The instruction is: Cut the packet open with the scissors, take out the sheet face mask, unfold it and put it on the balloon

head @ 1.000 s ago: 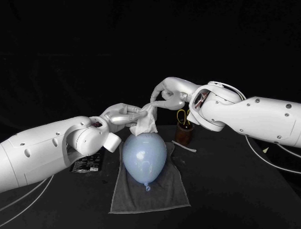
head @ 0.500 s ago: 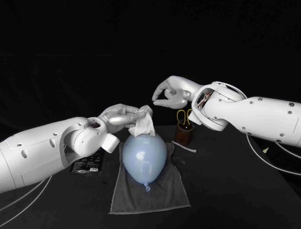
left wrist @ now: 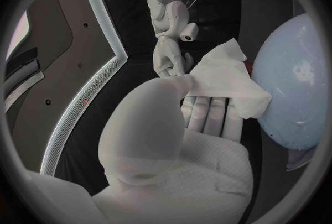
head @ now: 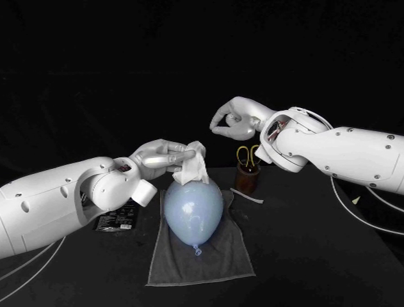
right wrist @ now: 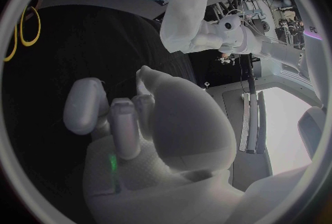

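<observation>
Only unreadable pale print marks the packet [head: 117, 220].

The left hand [head: 162, 158] fingers [head: 185, 153] hide the pinched edge of the sheet mask [head: 194, 167]; below them it covers the tip of the balloon [head: 194, 206]. The left arm [head: 54, 204] hides part of the packet [head: 118, 220]. Below the right hand [head: 234, 119] fingers, a holder [head: 248, 180] hides the blades of the scissors [head: 248, 155]

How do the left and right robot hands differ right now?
The left robot hand pinches the folded sheet face mask by the balloon; the right robot hand holds nothing, fingers curled in. The left robot hand sits low; the right robot hand is higher up. Both are above the table.
</observation>
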Controlling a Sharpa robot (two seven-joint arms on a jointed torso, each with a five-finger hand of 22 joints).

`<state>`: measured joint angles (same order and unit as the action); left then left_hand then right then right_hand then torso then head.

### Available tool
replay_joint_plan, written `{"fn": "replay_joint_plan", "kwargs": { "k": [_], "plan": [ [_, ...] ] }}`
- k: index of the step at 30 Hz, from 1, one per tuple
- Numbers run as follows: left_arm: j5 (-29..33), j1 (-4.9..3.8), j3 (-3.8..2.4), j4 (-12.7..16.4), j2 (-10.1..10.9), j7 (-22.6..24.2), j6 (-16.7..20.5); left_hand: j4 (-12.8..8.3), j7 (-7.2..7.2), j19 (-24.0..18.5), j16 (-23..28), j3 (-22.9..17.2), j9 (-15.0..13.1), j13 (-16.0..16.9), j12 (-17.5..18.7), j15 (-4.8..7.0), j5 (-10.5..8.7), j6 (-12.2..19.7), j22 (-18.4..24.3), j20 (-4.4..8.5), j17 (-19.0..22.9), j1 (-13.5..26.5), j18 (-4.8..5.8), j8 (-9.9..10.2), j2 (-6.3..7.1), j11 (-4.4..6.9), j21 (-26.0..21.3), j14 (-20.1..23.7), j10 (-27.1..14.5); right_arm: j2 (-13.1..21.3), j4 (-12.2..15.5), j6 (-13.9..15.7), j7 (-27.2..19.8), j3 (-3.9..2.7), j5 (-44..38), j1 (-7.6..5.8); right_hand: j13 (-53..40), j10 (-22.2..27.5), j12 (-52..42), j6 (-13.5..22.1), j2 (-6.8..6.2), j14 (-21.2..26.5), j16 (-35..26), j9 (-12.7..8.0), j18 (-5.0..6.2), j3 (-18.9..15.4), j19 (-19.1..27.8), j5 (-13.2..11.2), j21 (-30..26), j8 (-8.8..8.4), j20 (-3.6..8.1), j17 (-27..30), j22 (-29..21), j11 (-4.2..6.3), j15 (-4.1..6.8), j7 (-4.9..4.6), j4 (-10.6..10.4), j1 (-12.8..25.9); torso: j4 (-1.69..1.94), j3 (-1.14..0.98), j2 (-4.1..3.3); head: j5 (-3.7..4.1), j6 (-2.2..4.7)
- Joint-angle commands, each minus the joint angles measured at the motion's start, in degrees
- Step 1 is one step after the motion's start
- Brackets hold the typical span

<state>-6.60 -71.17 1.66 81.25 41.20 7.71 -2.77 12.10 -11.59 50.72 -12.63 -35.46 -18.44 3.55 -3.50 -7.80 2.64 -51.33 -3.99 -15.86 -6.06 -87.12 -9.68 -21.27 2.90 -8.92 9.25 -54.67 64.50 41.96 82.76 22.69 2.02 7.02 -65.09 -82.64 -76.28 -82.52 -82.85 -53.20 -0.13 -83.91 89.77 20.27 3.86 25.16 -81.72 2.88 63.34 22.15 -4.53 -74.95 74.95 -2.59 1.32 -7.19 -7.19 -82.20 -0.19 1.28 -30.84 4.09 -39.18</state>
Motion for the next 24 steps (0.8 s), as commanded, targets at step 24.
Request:
{"fn": "replay_joint_plan", "kwargs": {
  "k": [24],
  "plan": [
    [1.13, -0.08, -0.05, 1.91, 1.83, 1.99, -3.73, -1.28, -0.01, 0.55, 0.63, -2.13, -0.04, 0.04, -0.14, -0.08, 0.16, 0.65, -0.03, 0.22, -0.08, 0.62, -0.87, 0.04, -0.26, -0.18, 0.06, -0.71, -0.84, 5.51, 10.58, 5.56, -8.7, 0.55, 23.52, 4.26, -5.92, -0.32, 0.1, 2.76, -4.02, -6.09, 0.23, -1.86, 0.97, -2.54, -0.08, 0.85, -0.43, -1.25, -0.82, -15.05, 8.54, -1.13, -0.97, -1.21, -4.49, 7.66, 0.05, -0.1, 0.0, -0.21, 0.44]
  ]
}}
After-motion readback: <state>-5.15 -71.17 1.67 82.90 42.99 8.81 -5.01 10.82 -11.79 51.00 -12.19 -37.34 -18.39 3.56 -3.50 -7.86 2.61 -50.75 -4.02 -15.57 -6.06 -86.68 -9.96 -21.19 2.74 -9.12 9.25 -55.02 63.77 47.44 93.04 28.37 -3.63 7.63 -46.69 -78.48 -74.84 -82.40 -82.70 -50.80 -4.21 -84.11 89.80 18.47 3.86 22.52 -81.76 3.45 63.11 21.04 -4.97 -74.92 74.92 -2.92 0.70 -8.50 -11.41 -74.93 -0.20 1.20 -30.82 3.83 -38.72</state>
